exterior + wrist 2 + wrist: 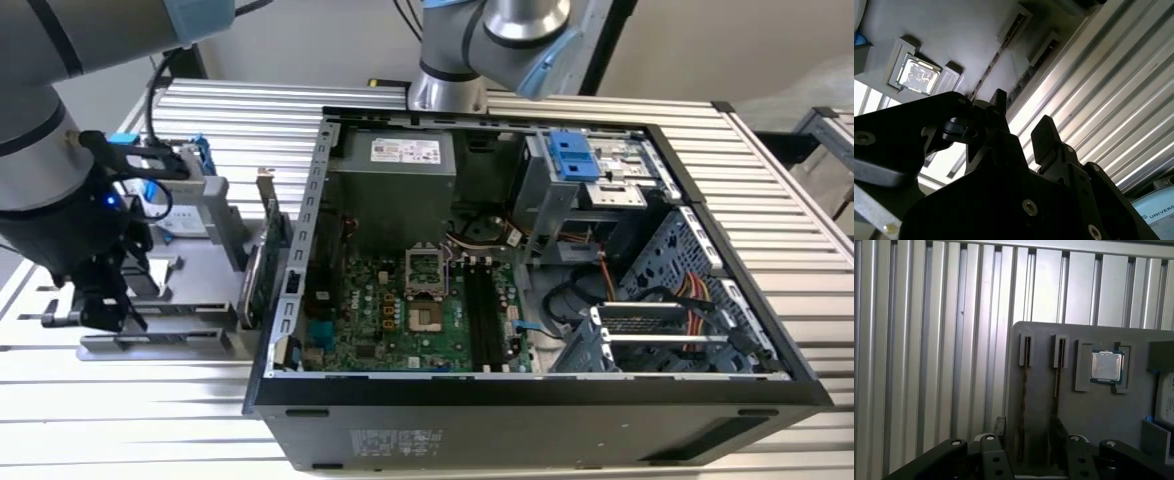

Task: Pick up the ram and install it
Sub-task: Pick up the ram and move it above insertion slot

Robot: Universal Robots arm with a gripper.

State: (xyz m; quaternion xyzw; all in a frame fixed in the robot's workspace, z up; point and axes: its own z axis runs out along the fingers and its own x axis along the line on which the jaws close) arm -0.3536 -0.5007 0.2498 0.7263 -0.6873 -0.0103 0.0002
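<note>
Arm points down over the gray tray [1094,415] at the exterior view's left, gripper [1027,437] spread open. Ram [1024,385] stands on edge in its slot, lined up between the fingers [999,426].

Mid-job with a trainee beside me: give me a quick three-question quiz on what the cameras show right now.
1. True or false: the tool is shut on one of the ram sticks.
2. How many ram sticks stand edge-up in the grey tray's slots? A one, B two, C four.
3. Fill in: the square chip lying in the tray's recess beside the sticks is a ____.

Key: 1 false, the tool is open. 2 B. 3 processor.
</note>
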